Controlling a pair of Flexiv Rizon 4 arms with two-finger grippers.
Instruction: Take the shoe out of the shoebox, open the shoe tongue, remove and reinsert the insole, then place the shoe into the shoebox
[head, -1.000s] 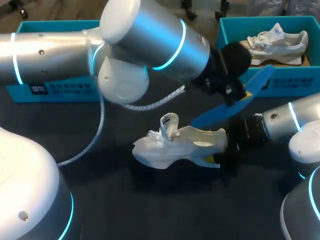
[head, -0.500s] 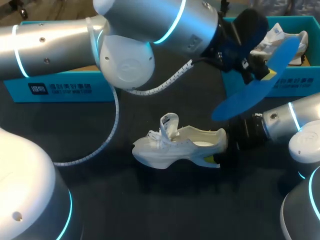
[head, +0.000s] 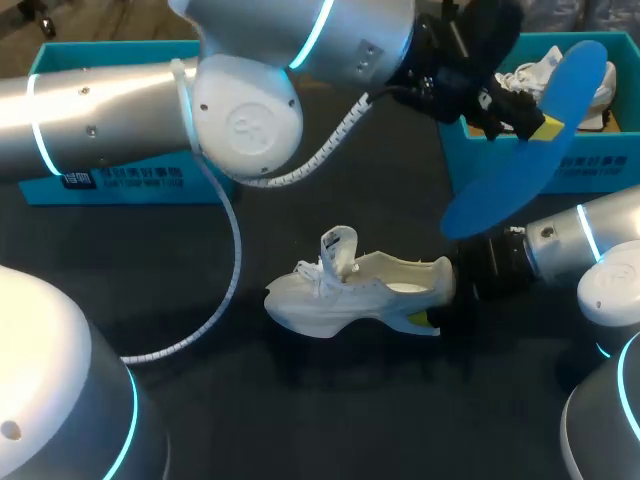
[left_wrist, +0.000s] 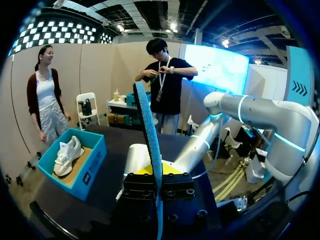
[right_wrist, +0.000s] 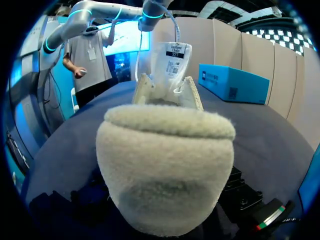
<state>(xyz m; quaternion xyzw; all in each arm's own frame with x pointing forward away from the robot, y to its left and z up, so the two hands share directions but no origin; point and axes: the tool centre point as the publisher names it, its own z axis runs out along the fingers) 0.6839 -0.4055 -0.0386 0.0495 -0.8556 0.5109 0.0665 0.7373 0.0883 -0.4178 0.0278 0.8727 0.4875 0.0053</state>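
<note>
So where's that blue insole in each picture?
Head view: blue insole held up in the left end effector, before the shoebox with a white shoe.
Left wrist view: blue insole edge-on in that end effector, shoebox beside.
Right wrist view: not in it.
Shared landmark: that shoebox.

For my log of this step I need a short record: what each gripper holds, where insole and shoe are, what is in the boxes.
left gripper: shut on the blue insole
blue insole: lifted off the table, near the right shoebox
right gripper: holding the white shoe at its heel
white shoe: upright on the table, tongue raised
right shoebox: holds a second shoe
left shoebox: inside mostly hidden by left arm
</note>
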